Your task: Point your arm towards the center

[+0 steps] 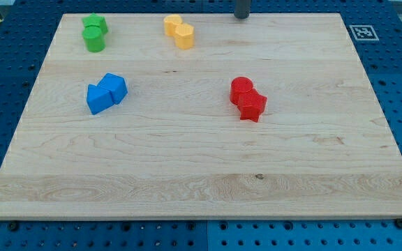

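Dark rod, cylindrical, enters at the view's top edge; the tip [241, 17] rests at about 12 o'clock on the wooden board [201, 174], just right of the midline. No jaws on this arm, so nothing is spread, pressed together or pinching; the rod touches no block. Nearest to the tip is the yellow pair of blocks [179, 31], toward 9 o'clock from it and near, not touching. Red pair [248, 99], a round-topped piece joined with an angular one, lies toward 6 o'clock from the tip, a little right of board centre. Blue pair [106, 93] sits at 9 o'clock from centre; green pair [94, 33], a star-shaped block and a cylinder, at 10 to 11 o'clock near the corner. Target is the board's centre, bare wood between the blue and red pairs, and it looks unoccupied. Judgement: the move is not yet begun. A good path runs from the tip toward 6 to 7 o'clock, keeping left of the red pair so nothing is nudged; the yellow pair stays well clear on that line.
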